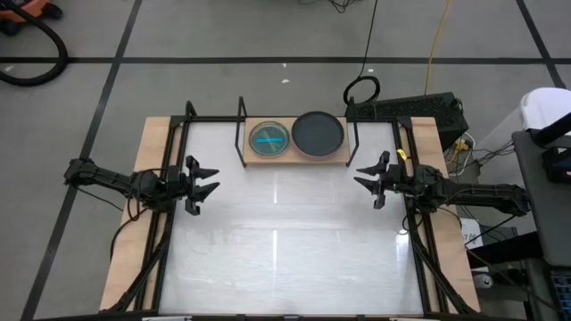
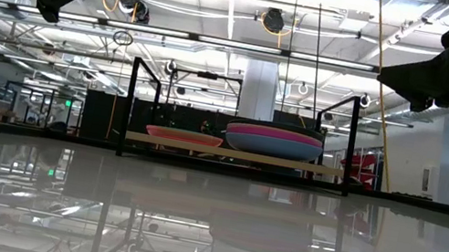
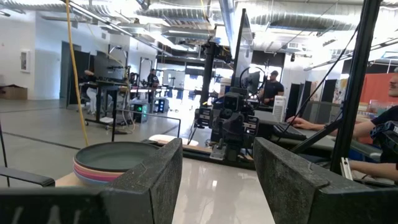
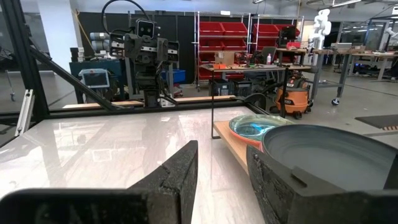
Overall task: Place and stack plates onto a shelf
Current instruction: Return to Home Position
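The shelf (image 1: 299,153), a light-wood board in black uprights, stands at the table's far edge. On it sit two stacks: small translucent plates with a cyan one on top (image 1: 269,138) on the left, and larger plates with a black one on top (image 1: 318,132) on the right. In the low view the small stack (image 2: 184,136) and the large stack (image 2: 274,141) rest flat on the board. My left gripper (image 1: 207,185) hovers open over the table's left side. My right gripper (image 1: 367,179) hovers open over the right side. Both hold nothing.
The white tabletop (image 1: 285,250) spreads between the arms, framed by black rails (image 1: 165,223) on both sides. The right arm (image 3: 231,127) shows across the table in the left wrist view. People sit at desks (image 3: 367,134) beyond the table.
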You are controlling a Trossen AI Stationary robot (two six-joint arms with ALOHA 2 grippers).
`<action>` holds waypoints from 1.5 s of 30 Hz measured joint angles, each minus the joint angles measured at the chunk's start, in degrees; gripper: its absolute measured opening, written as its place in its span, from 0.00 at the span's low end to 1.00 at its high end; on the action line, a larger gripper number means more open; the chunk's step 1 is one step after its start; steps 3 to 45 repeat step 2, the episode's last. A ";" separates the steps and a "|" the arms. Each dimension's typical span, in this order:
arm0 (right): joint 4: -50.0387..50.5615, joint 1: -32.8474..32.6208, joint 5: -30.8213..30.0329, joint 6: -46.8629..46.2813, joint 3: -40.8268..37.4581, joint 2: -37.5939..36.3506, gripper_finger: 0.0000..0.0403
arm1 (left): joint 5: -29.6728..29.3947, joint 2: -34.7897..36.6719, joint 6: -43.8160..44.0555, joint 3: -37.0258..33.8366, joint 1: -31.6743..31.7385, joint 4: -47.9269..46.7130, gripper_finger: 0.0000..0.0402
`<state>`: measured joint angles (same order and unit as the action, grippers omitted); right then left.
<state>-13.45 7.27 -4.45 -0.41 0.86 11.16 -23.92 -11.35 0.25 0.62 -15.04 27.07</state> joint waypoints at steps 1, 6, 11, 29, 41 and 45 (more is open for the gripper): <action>0.01 0.02 0.00 0.00 0.00 0.02 0.29 | 0.00 0.01 0.00 0.00 -0.01 0.00 0.50; -0.01 0.01 0.00 -0.02 0.00 0.01 0.29 | 0.00 0.02 0.00 0.00 -0.01 0.00 0.50; -0.01 0.01 0.00 -0.02 0.00 0.01 0.29 | 0.00 0.02 0.00 0.00 -0.01 0.00 0.50; -0.01 0.01 0.00 -0.02 0.00 0.01 0.29 | 0.00 0.02 0.00 0.00 -0.01 0.00 0.50; -0.01 0.01 0.00 -0.02 0.00 0.01 0.29 | 0.00 0.02 0.00 0.00 -0.01 0.00 0.50; -0.01 0.01 0.00 -0.02 0.00 0.01 0.29 | 0.00 0.02 0.00 0.00 -0.01 0.00 0.50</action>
